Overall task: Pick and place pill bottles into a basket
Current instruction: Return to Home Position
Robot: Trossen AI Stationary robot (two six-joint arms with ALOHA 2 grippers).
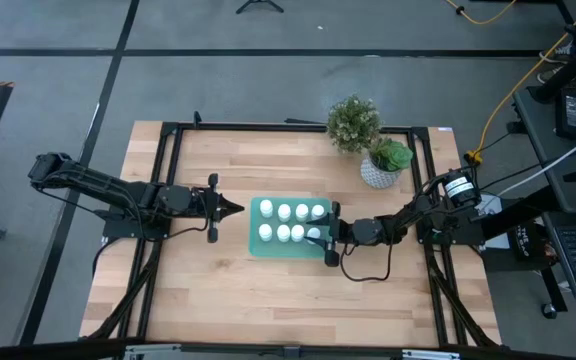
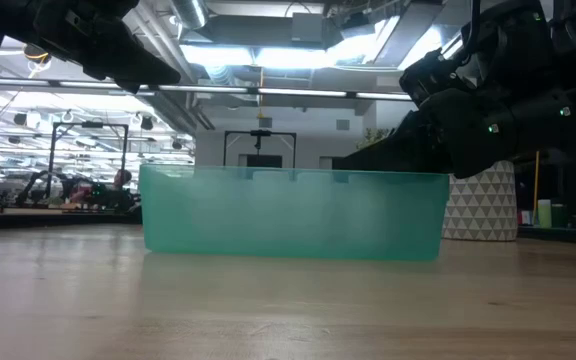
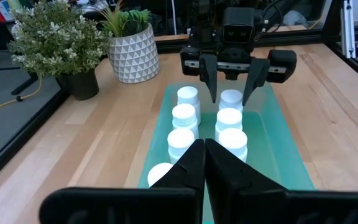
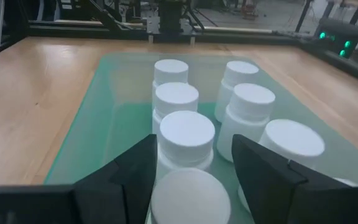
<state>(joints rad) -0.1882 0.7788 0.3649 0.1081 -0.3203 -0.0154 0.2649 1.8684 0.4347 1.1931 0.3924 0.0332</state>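
Observation:
The teal tray [image 1: 258,245] lies at the table's middle and shows as a translucent wall in the low view [image 2: 293,215]. Several white pill bottles [image 3: 184,116] stand upright in it in two rows. My right gripper [image 1: 330,235] is open at the tray's right end. Its fingers stand on either side of the end bottle [image 4: 188,198], which also shows in the left wrist view [image 3: 230,99]; I see no touch. My left gripper [image 1: 236,208] is shut and empty, just off the tray's left end, pointing at it [image 3: 204,152].
A bushy plant in a dark pot [image 1: 353,122] and a white patterned pot [image 1: 381,168] stand at the far right, behind the tray. Black frame rails [image 1: 173,160] run along the table's edges. Bare wood [image 1: 288,300] lies in front of the tray.

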